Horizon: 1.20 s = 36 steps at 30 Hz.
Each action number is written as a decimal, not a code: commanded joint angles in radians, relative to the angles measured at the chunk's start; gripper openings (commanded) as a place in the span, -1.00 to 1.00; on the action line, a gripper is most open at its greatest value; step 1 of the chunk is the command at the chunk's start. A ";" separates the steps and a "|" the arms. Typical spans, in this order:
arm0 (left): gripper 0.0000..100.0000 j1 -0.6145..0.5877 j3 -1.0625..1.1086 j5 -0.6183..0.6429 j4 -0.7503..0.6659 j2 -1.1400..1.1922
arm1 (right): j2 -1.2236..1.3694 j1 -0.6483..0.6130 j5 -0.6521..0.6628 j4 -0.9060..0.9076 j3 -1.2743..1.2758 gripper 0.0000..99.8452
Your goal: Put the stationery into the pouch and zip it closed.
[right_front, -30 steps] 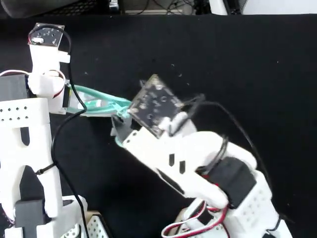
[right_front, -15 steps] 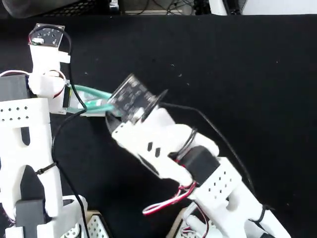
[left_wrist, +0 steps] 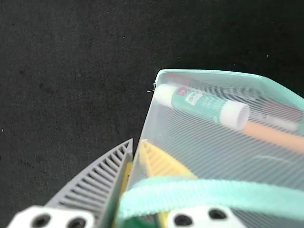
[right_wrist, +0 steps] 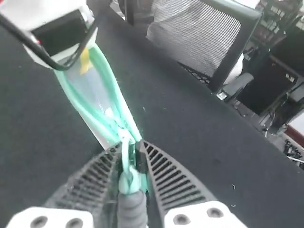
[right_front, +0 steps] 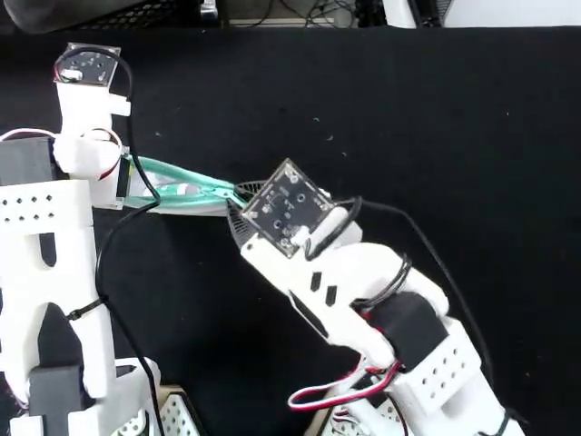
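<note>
Right arm (right_front: pixel 363 291) swung left along the pouch (right_front: pixel 177 186) half a second back and is now sitting further right again, roughly where it was a second ago; more of the pouch is showing. Left arm (right_front: pixel 45 236) isn't budging. Black counter (right_front: pixel 436 136) is carrying everything. Left arm is standing along the left edge of the high view, right arm is reaching in from the lower right, and the pouch is stretching between the two sets of jaws, left of the counter's middle. Left jaws are clamping shut on one end of the pouch, a grey finger on one side of the clear ribbed wall and a yellow-padded one on the other, with a mint strap (left_wrist: pixel 204 190) crossing just in front of them. Two mint zip edges are standing apart on the run toward the left arm, so the mouth is looking open there. Inside, a green glue stick (left_wrist: pixel 202 105) is lying against the wall with an orange pen (left_wrist: pixel 275 135) beside it. Right jaws are squeezing almost fully shut on the mint zipper pull (right_wrist: pixel 127 156) at the other end.
</note>
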 commanded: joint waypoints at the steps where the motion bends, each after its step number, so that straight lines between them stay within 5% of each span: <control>1: -0.94 -0.022 0.039 -0.003 -0.003 0.017 | -0.030 0.012 0.046 0.014 -0.005 -0.97; 11: -0.94 -0.024 0.039 -0.003 -0.003 0.017 | -0.027 0.011 0.048 0.025 -0.010 -0.97; 19: -0.94 -0.019 0.039 -0.003 -0.003 0.017 | -0.062 0.015 0.051 0.080 -0.005 -0.78; 25: -0.94 -0.024 0.039 -0.003 -0.003 0.017 | -0.061 0.014 0.054 0.075 -0.004 -0.98; 32: -0.94 -0.024 0.039 -0.003 -0.003 0.017 | -0.059 0.012 0.046 0.035 0.131 -0.63; 36: -0.94 -0.019 0.039 -0.003 -0.003 0.017 | -0.059 0.017 0.046 -0.064 0.206 -0.65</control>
